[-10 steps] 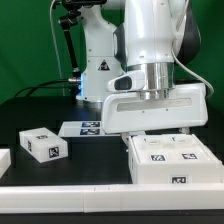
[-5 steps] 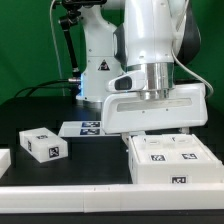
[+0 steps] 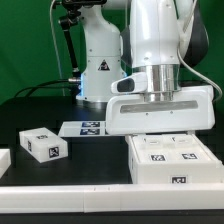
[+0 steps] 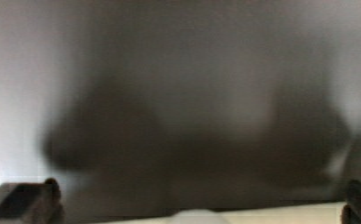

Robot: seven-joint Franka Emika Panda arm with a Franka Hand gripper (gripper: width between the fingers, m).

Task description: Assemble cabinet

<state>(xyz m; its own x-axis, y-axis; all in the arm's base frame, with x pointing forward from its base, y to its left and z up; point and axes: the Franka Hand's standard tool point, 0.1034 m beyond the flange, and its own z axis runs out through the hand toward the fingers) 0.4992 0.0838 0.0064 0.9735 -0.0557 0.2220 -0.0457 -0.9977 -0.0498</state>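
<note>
**Exterior view.** The cabinet (image 3: 170, 160), a white boxy shell with two tags on its upper face and one on its near face, lies on the dark bench (image 3: 30, 108) toward the exterior view's right, close to the front edge. The arm's end effector (image 3: 163, 126) hangs at the cabinet's far end, its broad white body just behind the upper face. The fingertips are hidden from this camera, so contact cannot be judged here. A small tagged block (image 3: 42, 143) rests well apart from the cabinet on the exterior view's left. The marker board (image 3: 85, 128) lies flat between the two, farther back. A piece of the fixed white rail (image 3: 3, 160) is cut off by the frame at the far left. Two tagged door panels already sit in the shell, so assembly seems to be well along, with the fitting of the block left to do.

**Wrist view.** The picture is heavily blurred, showing only a grey surface very near the lens. Two dark fingertips (image 4: 26, 200) stand well apart with nothing held between them, so the end effector reads as spread wide and empty
</note>
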